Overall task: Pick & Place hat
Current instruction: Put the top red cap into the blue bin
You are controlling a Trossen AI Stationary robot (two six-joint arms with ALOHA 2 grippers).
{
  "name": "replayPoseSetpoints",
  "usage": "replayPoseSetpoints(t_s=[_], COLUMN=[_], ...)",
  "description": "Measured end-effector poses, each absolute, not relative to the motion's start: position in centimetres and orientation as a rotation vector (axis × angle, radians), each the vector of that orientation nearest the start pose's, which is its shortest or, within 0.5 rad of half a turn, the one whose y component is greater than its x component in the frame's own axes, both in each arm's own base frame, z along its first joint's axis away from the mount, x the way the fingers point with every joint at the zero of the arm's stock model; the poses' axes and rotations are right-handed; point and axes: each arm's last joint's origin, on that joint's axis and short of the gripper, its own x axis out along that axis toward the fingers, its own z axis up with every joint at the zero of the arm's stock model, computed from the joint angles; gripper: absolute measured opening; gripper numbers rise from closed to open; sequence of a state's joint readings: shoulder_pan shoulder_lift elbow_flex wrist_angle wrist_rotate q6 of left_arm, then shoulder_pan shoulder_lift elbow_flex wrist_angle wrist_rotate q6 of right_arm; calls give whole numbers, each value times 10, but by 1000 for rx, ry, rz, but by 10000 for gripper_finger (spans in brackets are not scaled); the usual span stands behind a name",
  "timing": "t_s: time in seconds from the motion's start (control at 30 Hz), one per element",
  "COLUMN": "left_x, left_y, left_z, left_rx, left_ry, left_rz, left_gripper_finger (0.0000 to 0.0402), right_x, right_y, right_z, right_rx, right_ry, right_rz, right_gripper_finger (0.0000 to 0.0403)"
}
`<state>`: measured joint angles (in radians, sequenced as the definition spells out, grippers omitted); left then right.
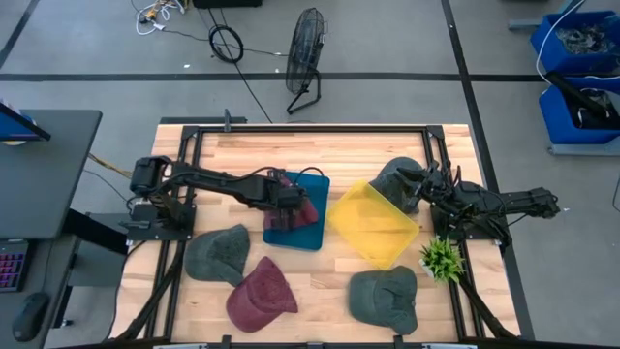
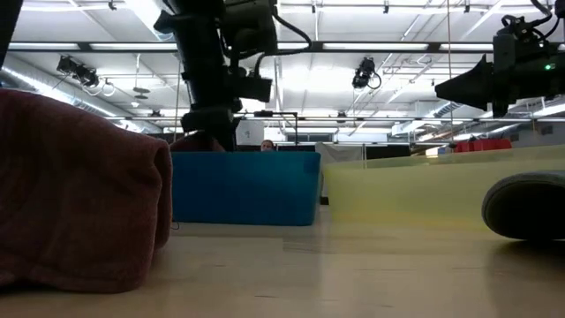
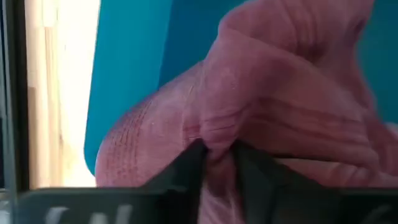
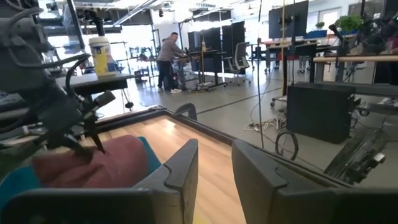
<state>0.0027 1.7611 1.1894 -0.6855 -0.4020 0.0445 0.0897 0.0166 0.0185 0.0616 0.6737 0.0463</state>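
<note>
Pale butcher-block wood [image 1: 320,155] made up the tabletop I was working over, framed by black rails and standing on a grey floor crossed with dark tape lines. My landmark was the blue rectangular bin [image 1: 296,233] near the table's middle. I saw the left gripper [image 1: 291,197] directly over that bin, its fingers [image 3: 186,168] clenched on a fold of the maroon knitted hat [image 3: 261,106], which hung inside the bin against its blue wall. Just beside the bin, on the side away from the left arm's base, lay a yellow translucent square tray [image 1: 373,223], turned diagonally. Toward the table's near edge from the bin sat an olive-grey cap [image 1: 218,254] and a second maroon cap [image 1: 262,294], touching each other; a dark green cap [image 1: 385,299] lay further along that edge, below the tray. The right gripper [image 1: 411,186] waited beyond the tray, well apart from the bin, next to another grey-green cap [image 1: 391,176]; its fingers [image 4: 180,165] stood parted and held nothing. A small green artificial plant [image 1: 442,258] stood past the tray's far corner. Beyond the table I noted a black floor fan [image 1: 306,50], loose cables and blue crates [image 1: 578,68]. In the open-plan hall, a person [image 4: 166,61] stood at desks.
</note>
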Motion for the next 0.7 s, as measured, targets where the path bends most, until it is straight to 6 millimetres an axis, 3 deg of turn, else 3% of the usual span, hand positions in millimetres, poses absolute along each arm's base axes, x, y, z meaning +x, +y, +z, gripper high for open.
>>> replayPoseSetpoints(t_s=[0.1, 0.27, 0.4, 0.53, 0.7], left_x=[338, 338, 340, 344, 353], left_y=[13, -1, -11, -5, 10], left_z=[195, 228, 239, 235, 212], left_rx=[338, 626, 857, 783, 609], left_ry=[1246, 1173, 1140, 1127, 1177], left_rz=[303, 107, -49, -60, -49], left_gripper_finger=[16, 9, 7, 9, 8], right_x=[92, 93, 93, 93, 93], right_y=[-10, -9, -8, -8, -9], right_z=[174, 174, 174, 174, 174], right_rx=[62, 204, 292, 241, 218], right_ry=[-72, -111, -132, -120, -115], right_rz=[-582, -533, -495, -511, -524], right_gripper_finger=[104, 104, 104, 104, 104])
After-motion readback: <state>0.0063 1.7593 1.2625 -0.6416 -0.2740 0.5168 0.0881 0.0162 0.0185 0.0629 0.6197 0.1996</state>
